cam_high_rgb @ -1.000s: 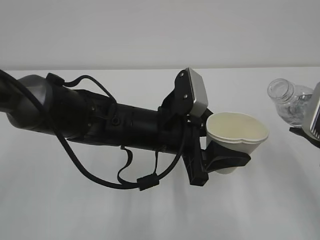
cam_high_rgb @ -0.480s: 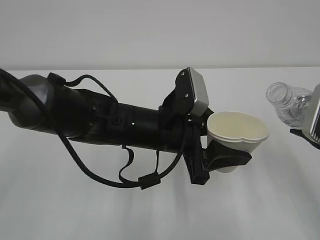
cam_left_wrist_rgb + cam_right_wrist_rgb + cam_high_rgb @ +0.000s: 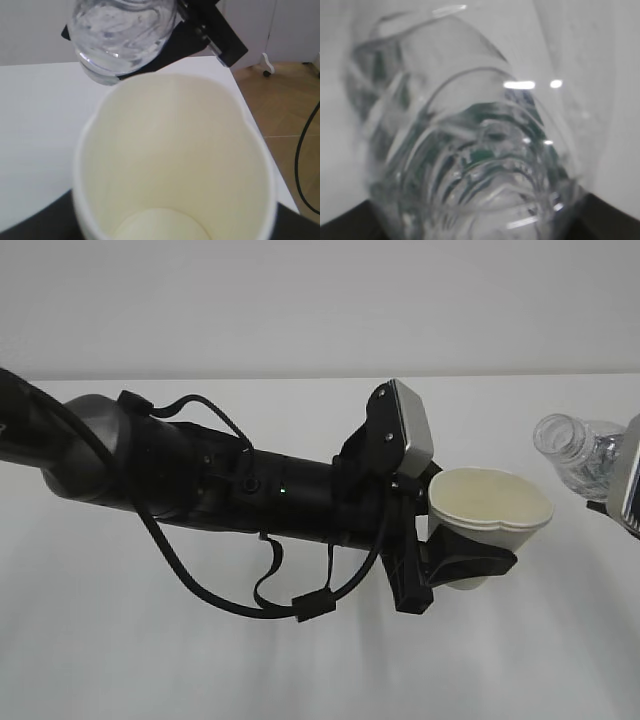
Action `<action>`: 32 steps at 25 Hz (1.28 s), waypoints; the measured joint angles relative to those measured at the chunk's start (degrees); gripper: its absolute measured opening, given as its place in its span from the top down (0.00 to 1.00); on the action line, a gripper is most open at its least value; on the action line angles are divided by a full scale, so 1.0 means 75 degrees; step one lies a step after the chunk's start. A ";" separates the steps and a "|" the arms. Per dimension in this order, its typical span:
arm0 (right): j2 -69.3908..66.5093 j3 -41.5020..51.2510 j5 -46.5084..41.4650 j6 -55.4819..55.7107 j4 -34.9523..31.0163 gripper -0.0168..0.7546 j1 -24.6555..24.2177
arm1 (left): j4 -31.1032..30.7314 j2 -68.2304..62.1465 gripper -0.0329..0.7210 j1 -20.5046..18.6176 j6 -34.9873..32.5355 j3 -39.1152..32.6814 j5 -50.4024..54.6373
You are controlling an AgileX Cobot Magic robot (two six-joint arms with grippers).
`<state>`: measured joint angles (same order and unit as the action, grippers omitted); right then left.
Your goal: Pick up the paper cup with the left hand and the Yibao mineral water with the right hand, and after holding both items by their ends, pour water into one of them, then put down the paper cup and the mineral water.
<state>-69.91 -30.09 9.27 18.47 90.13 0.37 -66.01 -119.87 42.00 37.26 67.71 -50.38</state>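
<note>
Item: paper cup [image 3: 490, 508], right of centre in the exterior view, clasped low by the left tool [image 3: 462, 565], lifted, empty inside. Item: Yibao mineral water [image 3: 585, 448], far right edge, gripped by the right tool [image 3: 200, 30], tilted, mouth towards the cup. Pickups done; pouring and setting down on the worktop [image 3: 200, 660] remain.

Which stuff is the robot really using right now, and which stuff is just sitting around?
Using:
- paper cup, in the left gripper
- mineral water bottle, in the right gripper

Just around:
- white table
- black cable on the wooden floor
</note>
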 joint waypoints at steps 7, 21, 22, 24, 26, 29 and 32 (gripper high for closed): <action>0.0000 0.0000 -0.0109 0.0000 0.0264 0.38 0.0000 | 0.0000 0.0000 0.39 0.0000 0.0000 0.0000 -0.0052; 0.0000 0.0000 -0.0315 0.0000 0.0682 0.38 0.0000 | 0.0011 0.0000 0.39 0.0000 0.0000 0.0000 -0.0052; 0.0000 0.0000 -0.0347 0.0000 0.0735 0.38 0.0000 | 0.0011 0.0000 0.39 0.0000 0.0000 0.0000 -0.0052; 0.0000 0.0000 -0.0358 0.0000 0.0828 0.38 0.0000 | 0.0011 0.0000 0.39 0.0000 0.0000 0.0000 -0.0052; 0.0000 0.0000 -0.0391 0.0000 0.0893 0.38 0.0000 | 0.0011 0.0000 0.39 0.0000 0.0000 0.0000 -0.0052; 0.0000 -0.0055 -0.0498 0.0000 0.0926 0.38 0.0000 | 0.0011 0.0000 0.39 0.0000 0.0000 0.0000 -0.0056; 0.0002 -0.0285 -0.0724 0.0000 0.0959 0.38 0.0198 | 0.0011 0.0000 0.39 0.0000 0.0000 0.0000 -0.0056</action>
<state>-69.89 -32.22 3.84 18.47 97.32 1.86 -65.92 -119.87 42.00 37.26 67.71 -50.80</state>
